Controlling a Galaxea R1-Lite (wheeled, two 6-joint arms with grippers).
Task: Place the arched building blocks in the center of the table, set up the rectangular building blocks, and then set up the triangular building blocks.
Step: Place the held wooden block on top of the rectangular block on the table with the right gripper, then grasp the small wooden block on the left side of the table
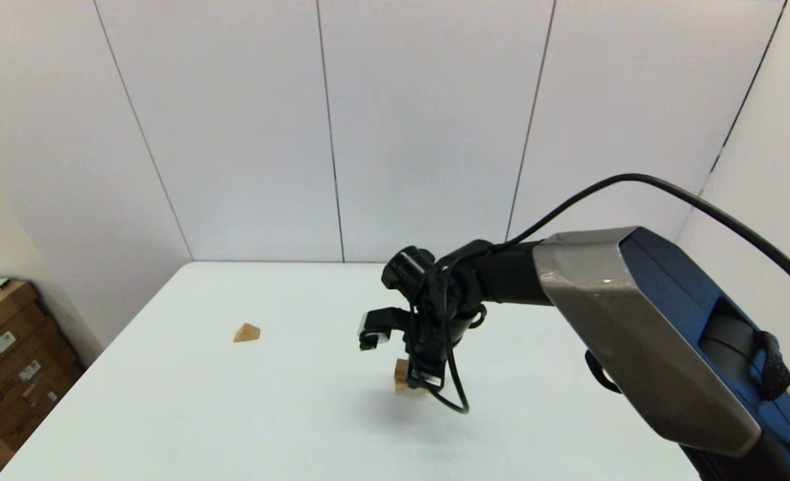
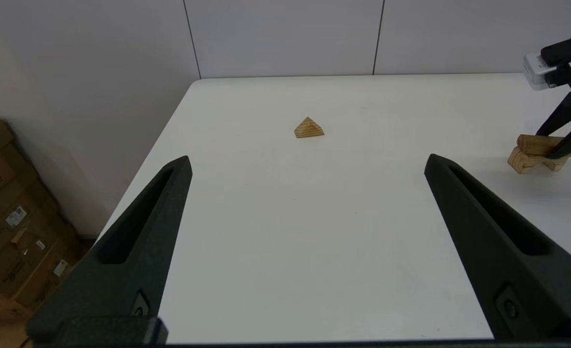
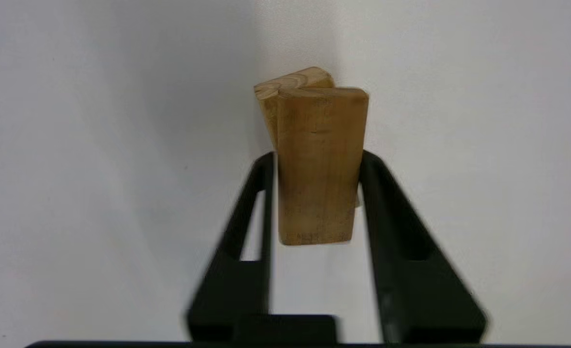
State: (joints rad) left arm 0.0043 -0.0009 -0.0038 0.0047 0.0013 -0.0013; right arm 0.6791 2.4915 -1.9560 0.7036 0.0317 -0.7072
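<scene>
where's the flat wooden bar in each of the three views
Head view: flat bar mid-table, mostly hidden under the right gripper.
Left wrist view: far right, atop the arched block.
Right wrist view: centre, between the fingers.
Shared landmark: the arched block beneath it.

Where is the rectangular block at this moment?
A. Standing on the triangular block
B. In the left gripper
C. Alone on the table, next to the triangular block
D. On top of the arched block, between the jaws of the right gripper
D: the rectangular block lies on the arched block, with the right gripper closed on its sides; the triangular block sits apart.
</scene>
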